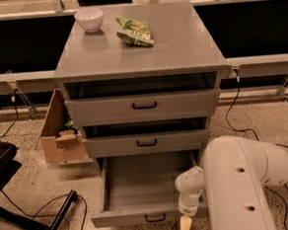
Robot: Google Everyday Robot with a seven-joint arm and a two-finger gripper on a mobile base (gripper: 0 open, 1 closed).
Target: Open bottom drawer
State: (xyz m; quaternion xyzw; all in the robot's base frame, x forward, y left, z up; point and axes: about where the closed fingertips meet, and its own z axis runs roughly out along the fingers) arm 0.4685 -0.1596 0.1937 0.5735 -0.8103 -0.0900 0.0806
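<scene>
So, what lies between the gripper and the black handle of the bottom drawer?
Nothing, by the camera view: only the bare grey front of the open bottom drawer separates its handle from the gripper, which hangs beside it.

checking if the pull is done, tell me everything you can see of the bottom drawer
The bottom drawer is the lowest of three grey drawers in the cabinet. It is flat-fronted, of what looks like painted metal, with a small black bar handle centred on its front. It stands pulled far out and level, showing a plain grey tray with nothing visible inside. The gripper hangs at the front panel, just right of the handle; whether it touches the drawer cannot be told.
</scene>
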